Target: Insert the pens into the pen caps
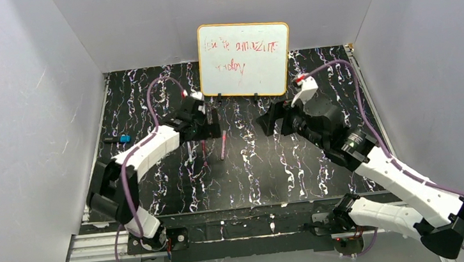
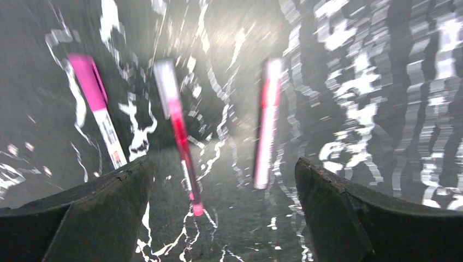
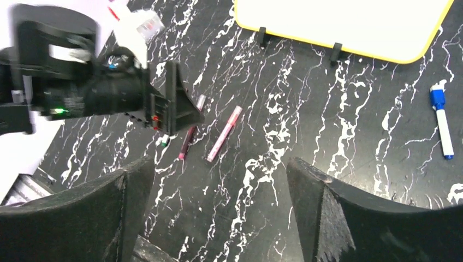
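The top camera looked down from above and behind both arm bases, taking in the whole table (image 1: 178, 194) up to the whiteboard (image 1: 245, 59). The left wrist camera sat low and close, facing past its fingers (image 2: 93, 207) at three pens (image 2: 177, 131) ahead of them. The right wrist camera looked from higher, its fingers (image 3: 338, 213) framing those same pens, the left gripper (image 3: 183, 112) beside them and the whiteboard's lower edge beyond

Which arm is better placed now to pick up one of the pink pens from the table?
Left. The left tool is open just above the pink pens, which lie right ahead in its wrist view. The right tool is open too, but stands off to their right, clearly farther away.
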`<state>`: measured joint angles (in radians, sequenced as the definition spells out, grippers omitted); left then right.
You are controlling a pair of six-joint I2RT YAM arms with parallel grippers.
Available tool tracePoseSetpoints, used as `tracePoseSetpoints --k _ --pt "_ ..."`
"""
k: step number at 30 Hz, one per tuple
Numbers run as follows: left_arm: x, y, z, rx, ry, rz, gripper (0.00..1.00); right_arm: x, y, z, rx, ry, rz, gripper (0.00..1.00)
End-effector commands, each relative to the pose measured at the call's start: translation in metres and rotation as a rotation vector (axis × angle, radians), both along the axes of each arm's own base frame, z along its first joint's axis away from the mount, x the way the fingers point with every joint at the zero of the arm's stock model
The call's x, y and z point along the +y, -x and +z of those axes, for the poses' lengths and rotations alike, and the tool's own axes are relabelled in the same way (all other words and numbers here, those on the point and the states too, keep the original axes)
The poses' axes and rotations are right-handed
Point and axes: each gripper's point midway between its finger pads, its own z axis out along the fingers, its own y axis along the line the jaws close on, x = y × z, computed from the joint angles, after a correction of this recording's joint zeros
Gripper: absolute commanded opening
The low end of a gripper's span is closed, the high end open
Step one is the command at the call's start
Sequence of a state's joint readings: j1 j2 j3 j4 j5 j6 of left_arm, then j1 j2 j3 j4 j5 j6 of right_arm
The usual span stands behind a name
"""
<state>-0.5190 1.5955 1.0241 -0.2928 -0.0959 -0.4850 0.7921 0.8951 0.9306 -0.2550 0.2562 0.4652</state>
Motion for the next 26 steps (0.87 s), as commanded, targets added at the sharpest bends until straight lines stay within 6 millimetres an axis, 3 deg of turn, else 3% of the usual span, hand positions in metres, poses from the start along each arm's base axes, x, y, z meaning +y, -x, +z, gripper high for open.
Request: tracePoseSetpoints --k 1,6,10,12,14,26 --pt "-0.005 -0.03 0.133 -0.339 0.052 -0.101 0.98 0.005 -0.015 0.037 -0.023 0.03 -0.023 0.99" --pt "0.023 -0.018 0.21 -0.581 0.008 -0.132 0.98 0.01 -0.023 0.033 0.035 0.085 -0.031 0.99" --pt "0.077 -0.005 0.245 -0.731 -0.058 -0.038 0.98 0.004 -0.018 0.052 -0.053 0.022 -0.031 0.99" --pt "0.099 -0.001 0.247 -0.742 -0.07 -0.004 0.98 -0.002 -0.019 0.051 -0.063 0.025 -0.057 0.99" --pt "0.109 0.004 0.246 -0.737 -0.059 -0.005 0.98 -0.006 -0.019 0.047 -0.056 0.039 -0.074 0.99" --pt "0.108 0.015 0.241 -0.727 -0.022 -0.017 0.98 -0.024 -0.02 0.052 -0.053 0.004 -0.173 0.99"
